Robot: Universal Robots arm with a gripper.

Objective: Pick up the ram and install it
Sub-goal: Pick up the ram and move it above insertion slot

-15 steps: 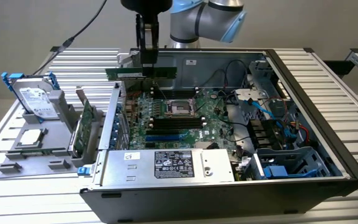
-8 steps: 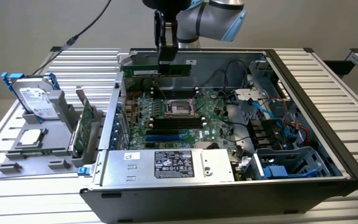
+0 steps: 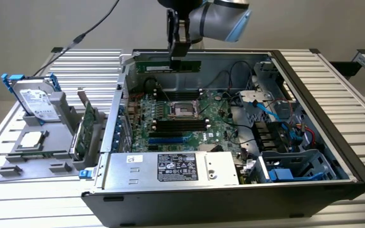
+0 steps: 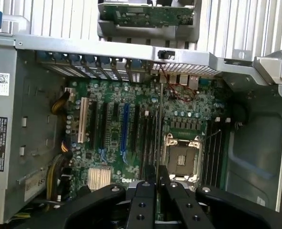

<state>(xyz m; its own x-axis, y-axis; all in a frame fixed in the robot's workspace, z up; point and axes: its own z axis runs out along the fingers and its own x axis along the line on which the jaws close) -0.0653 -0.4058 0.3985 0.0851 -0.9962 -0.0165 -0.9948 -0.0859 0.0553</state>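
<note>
Closest to the wrist camera, the gripper [image 4: 157,171] is showing two black, matte fingers drawn in to a narrow gap, and they are pinching the ram [image 3: 154,67] at about its middle. The ram is hanging level over the inside of the open computer case [image 3: 334,142], clear of the motherboard [image 3: 169,118], a thin dark-green stick with its long sides running toward the exterior view's left and right.

Since the fingers are gripping just a short stretch of a long, thin board, the stick is likely to pivot or slip in the pinch if one end catches on anything. The slot and socket area of the motherboard is sitting under it, so a low pass is risking a knock. The black memory slots [image 3: 181,125] are narrow plastic grooves lying just near of the open processor socket [image 3: 184,109], and a small skew is liable to land the board edge on the slot rim or on the exposed socket contacts. Loose dark and blue cables [image 3: 268,111] are looping at the exterior view's right, well apart from the slots.
</note>
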